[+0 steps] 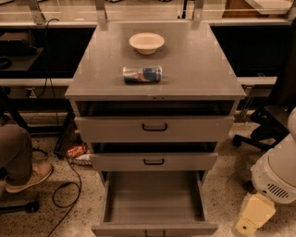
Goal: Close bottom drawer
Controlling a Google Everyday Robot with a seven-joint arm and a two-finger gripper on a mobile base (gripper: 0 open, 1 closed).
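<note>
A speckled terrazzo floor (231, 169) is spreading under the cream gripper (249, 221), which is hanging low at right. A black wheeled office chair (266, 125) is standing just beyond it, and a long pale-topped workbench (60, 11) is running farther behind.

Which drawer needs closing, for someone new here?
On the grey cabinet topped by a bowl and can, the bottom drawer is the lowest of three. The claw hangs low to its right. Unlike the top drawer and middle drawer, it is pulled far out, tray showing.

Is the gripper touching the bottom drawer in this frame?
Apart. The camera view shows bare floor between the gripper, low at the right, and the pulled-out bottom drawer.
</note>
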